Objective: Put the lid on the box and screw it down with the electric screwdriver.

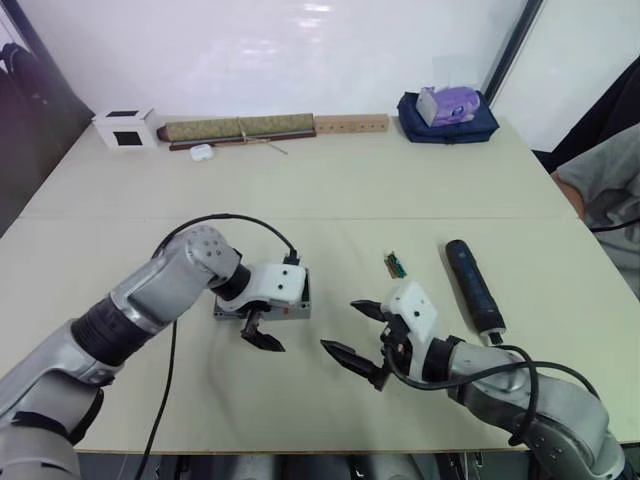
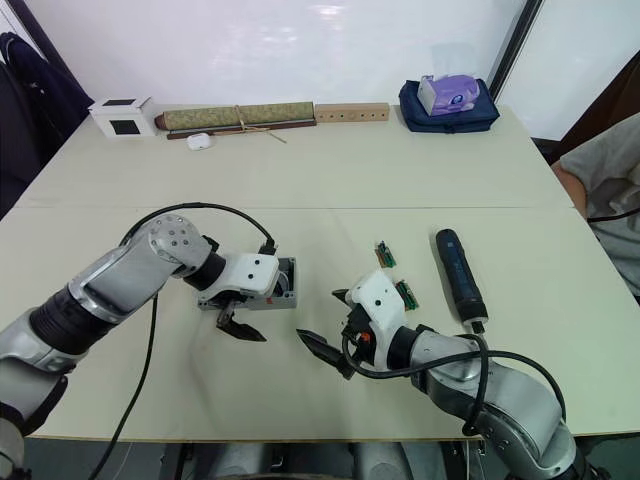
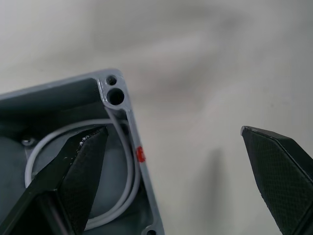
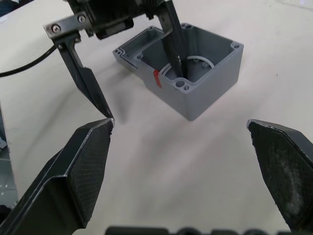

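The grey box (image 4: 210, 93) sits open-topped on the table left of centre, with a red mark (image 3: 140, 154) on its side and a white ring inside. My left gripper (image 1: 262, 335) is open astride the marked wall, one finger (image 3: 83, 176) inside the box and the other outside. A shallow grey piece that looks like the lid (image 4: 124, 51) lies against the box's left side, mostly hidden under my left wrist. My right gripper (image 1: 342, 325) hovers open and empty just right of the box. The black electric screwdriver (image 1: 473, 285) lies on the table to the right.
Small green strips (image 2: 386, 254) lie between the box and the screwdriver. Along the back edge stand a white cube (image 1: 125, 128), a rolled mat (image 1: 240, 128), a wooden strip (image 1: 350, 124) and a blue bag with a purple pack (image 1: 447, 115). A person's arm (image 1: 605, 190) is at the right.
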Robot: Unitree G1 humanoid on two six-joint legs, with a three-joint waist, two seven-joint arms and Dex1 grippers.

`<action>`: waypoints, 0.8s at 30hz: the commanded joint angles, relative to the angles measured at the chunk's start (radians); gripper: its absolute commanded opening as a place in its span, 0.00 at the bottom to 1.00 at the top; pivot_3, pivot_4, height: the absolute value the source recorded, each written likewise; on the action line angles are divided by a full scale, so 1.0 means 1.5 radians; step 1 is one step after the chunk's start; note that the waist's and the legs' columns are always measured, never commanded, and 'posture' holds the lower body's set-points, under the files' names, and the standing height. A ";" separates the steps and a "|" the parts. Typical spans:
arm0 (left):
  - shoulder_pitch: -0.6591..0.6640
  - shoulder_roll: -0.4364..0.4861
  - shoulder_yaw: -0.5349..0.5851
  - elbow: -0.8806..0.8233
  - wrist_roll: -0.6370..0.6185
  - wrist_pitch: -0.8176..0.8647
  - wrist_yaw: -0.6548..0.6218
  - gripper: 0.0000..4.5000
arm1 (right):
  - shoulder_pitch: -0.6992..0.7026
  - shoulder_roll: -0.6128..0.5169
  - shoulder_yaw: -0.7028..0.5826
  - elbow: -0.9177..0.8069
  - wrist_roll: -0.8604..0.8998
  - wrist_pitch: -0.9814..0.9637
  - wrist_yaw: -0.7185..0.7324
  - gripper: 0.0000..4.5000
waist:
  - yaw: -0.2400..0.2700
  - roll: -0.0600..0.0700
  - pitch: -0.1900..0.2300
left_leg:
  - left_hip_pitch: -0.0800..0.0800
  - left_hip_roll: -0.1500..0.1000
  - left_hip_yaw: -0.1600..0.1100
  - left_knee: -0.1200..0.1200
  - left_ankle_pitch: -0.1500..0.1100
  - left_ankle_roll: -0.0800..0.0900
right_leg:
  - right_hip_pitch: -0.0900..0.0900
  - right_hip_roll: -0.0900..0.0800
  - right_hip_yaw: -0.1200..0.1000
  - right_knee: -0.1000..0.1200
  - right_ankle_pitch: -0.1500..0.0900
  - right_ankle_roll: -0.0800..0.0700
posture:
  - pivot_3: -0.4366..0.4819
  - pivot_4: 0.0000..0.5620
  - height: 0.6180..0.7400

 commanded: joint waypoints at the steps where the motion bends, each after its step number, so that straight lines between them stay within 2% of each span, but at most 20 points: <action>1: -0.006 -0.007 0.010 0.011 0.022 -0.028 0.003 0.65 | 0.001 0.002 -0.024 -0.032 0.002 -0.003 0.006 1.00 | 0.000 0.000 0.000 | 0.000 0.000 0.000 0.000 0.000 0.000 | 0.000 0.000 0.000 0.000 0.000 0.000 | 0.48 0.27 1.00; 9: 0.005 -0.020 0.020 0.024 0.026 -0.042 -0.002 0.00 | -0.004 0.006 -0.026 -0.027 -0.002 0.004 0.011 1.00 | 0.000 0.000 0.000 | 0.000 0.000 0.000 0.000 0.000 0.000 | 0.000 0.000 0.000 0.000 0.000 0.000 | 0.48 0.27 1.00; 18: -0.010 -0.042 0.025 0.064 0.050 -0.070 0.008 0.00 | 0.006 -0.003 -0.030 -0.029 0.004 0.021 0.031 1.00 | 0.002 0.000 0.000 | 0.001 0.000 0.000 0.000 0.000 0.000 | 0.002 0.000 0.000 0.000 0.000 0.000 | 0.48 0.27 1.00; 21: -0.051 -0.076 0.052 0.106 0.029 -0.117 -0.001 0.00 | 0.009 0.014 -0.082 -0.017 0.015 0.000 0.026 1.00 | 0.004 0.000 0.000 | 0.001 -0.001 -0.001 0.001 0.000 0.000 | 0.002 -0.001 -0.001 0.000 0.000 0.000 | 0.48 0.27 1.00; 24: -0.080 -0.086 0.051 0.144 0.008 -0.232 -0.071 0.00 | 0.005 0.018 -0.126 -0.002 0.044 -0.001 0.043 1.00 | 0.001 0.000 0.000 | 0.001 -0.001 -0.001 0.001 0.000 0.000 | 0.002 -0.001 -0.001 0.000 0.000 0.000 | 0.48 0.27 1.00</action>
